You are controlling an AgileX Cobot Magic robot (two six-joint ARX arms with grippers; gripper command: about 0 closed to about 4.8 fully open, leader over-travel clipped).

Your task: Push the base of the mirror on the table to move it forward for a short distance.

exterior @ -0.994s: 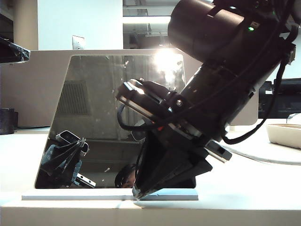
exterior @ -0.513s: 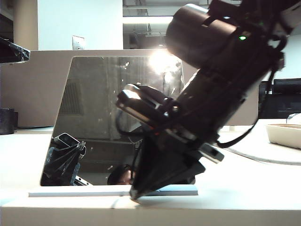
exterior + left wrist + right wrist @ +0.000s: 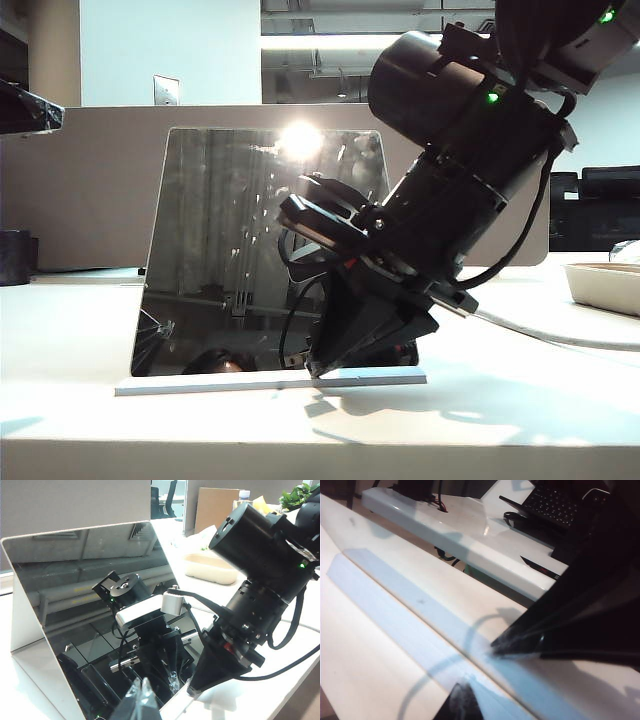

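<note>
From the left: the left fingers [image 3: 141, 700] appear only at the edge of their own wrist view, as two translucent tips close together with nothing between them, held still well away from the mirror's glass.

The mirror [image 3: 240, 250] stands near the front edge of the counter [image 3: 520, 400], tilted back on its base [image 3: 200, 384], a thin white slab lying flat.

To the right of centre, the right fingers [image 3: 320, 368] come down steeply and meet the front edge of the base; in the exterior view they taper to a point and read as closed together, holding nothing (the right wrist view shows the dark tips resting at the slab's pale edge [image 3: 420, 635]).

Procedure for the push:
- Keep the tips low, against the slab's edge and not the glass.
- Drive straight away from the counter's front edge; contact lies right of the slab's middle, so the mirror would likely swivel if pushed fast.
- Advance slowly and stop early, since only a short travel is required.
- Avoid downward pressure, which could pin the slab or ride over it.
</note>
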